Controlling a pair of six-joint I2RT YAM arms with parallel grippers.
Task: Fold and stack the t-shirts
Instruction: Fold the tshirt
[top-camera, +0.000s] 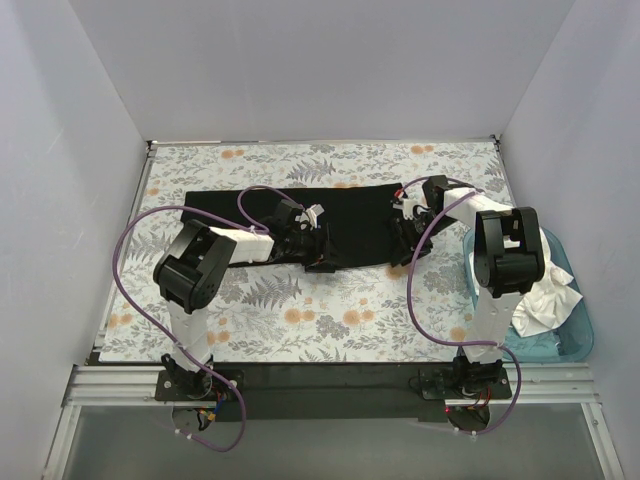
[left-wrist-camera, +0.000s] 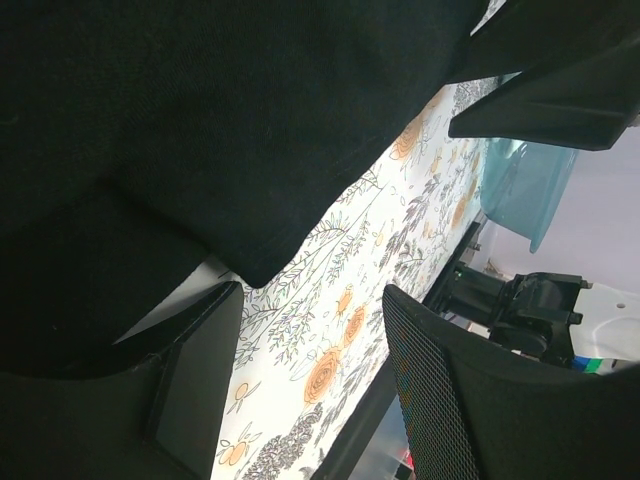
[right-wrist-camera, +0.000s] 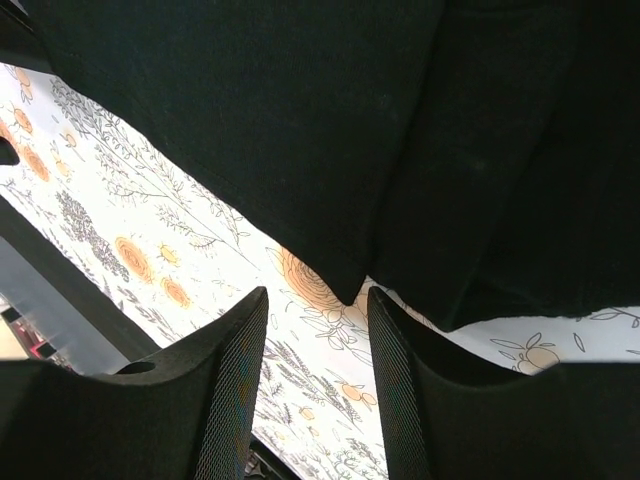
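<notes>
The tabletop (top-camera: 330, 372) was almost fully covered by a grey-and-orange floral sheet (top-camera: 300, 320), and only a dark strip stayed bare at the near edge. On the far half of this sheet lay the black t-shirt (top-camera: 350, 205), spread out flat as a long band from left to right, with its near edge about in the middle of the sheet.

At the right side, beside the sheet, stood a teal tub (top-camera: 578, 335). The white t-shirts (top-camera: 545, 295) were inside it in a crumpled heap.

The 2 arms reached from their bases forward to the near edge of the black t-shirt. The left arm (top-camera: 195, 265) pointed to the right and the right arm (top-camera: 505, 255) leaned to the left.

The left gripper (left-wrist-camera: 312, 293) was low over the sheet at the near edge of the shirt. Its jaws stood wide apart and held nothing; a corner of the black cloth (left-wrist-camera: 255, 265) was just beside 1 fingertip (left-wrist-camera: 225, 300).

The right gripper (right-wrist-camera: 318, 295) was also low, at the right part of the same edge. Its jaws were parted with a narrower gap, and a point of the black hem (right-wrist-camera: 345, 290) was between the 2 tips, but the floral sheet showed through the gap, so they were not closed on it.
</notes>
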